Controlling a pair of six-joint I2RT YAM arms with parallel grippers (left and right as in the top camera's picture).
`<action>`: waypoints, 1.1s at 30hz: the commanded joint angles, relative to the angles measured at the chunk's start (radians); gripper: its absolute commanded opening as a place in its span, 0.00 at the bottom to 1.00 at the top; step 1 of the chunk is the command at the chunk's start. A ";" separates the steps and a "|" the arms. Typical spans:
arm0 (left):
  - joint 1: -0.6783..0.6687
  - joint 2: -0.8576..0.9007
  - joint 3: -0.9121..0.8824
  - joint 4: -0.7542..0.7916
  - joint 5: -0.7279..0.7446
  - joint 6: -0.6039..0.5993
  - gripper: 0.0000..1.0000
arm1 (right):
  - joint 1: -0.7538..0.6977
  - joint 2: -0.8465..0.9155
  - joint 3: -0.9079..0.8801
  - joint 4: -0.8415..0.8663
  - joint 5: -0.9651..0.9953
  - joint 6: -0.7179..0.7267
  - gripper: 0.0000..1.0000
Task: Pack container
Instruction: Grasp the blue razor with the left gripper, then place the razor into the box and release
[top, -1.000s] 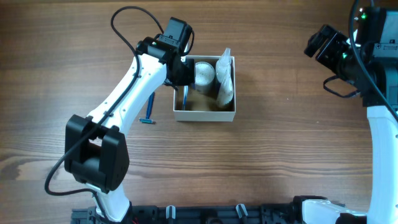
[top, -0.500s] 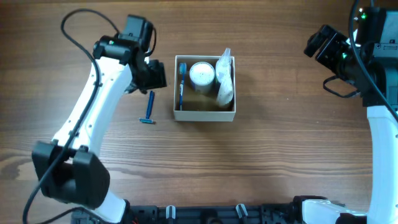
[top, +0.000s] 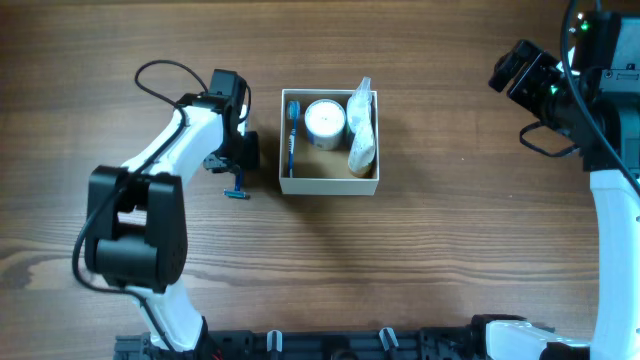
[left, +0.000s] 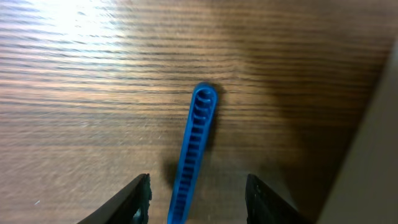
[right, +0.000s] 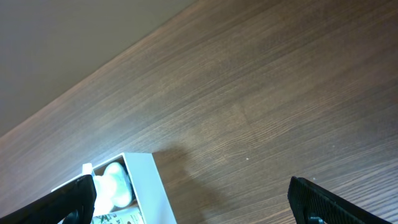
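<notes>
The container (top: 330, 183) is a shallow white-walled box with a tan inside, at the table's middle. It holds a blue toothbrush (top: 292, 130), a round white jar (top: 325, 118) and a white packet (top: 361, 135). A blue razor (top: 240, 181) lies on the table just left of the container. My left gripper (top: 238, 160) is open and low over the razor; in the left wrist view the razor's handle (left: 194, 149) lies between the open fingers (left: 198, 202). My right gripper (top: 515, 68) is open and empty, raised at the far right; its view shows the container's corner (right: 146, 183).
Bare wooden table surrounds the container. The left arm's black cable loops behind the arm at the back left (top: 165, 72). The right arm's base stands at the front edge, right of the middle.
My left gripper left the container, where the toothbrush now lies, swung out to the left, and came down over the blue razor. The right arm has not moved.
</notes>
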 joint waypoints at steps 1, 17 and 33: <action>0.005 0.061 -0.010 0.002 0.004 0.033 0.32 | 0.003 0.000 0.000 0.003 -0.002 0.013 1.00; -0.142 -0.240 0.272 -0.153 0.035 0.024 0.04 | 0.003 0.000 0.000 0.003 -0.002 0.013 1.00; -0.254 -0.069 0.272 -0.035 -0.036 -0.028 0.34 | 0.003 0.000 0.000 0.003 -0.002 0.013 1.00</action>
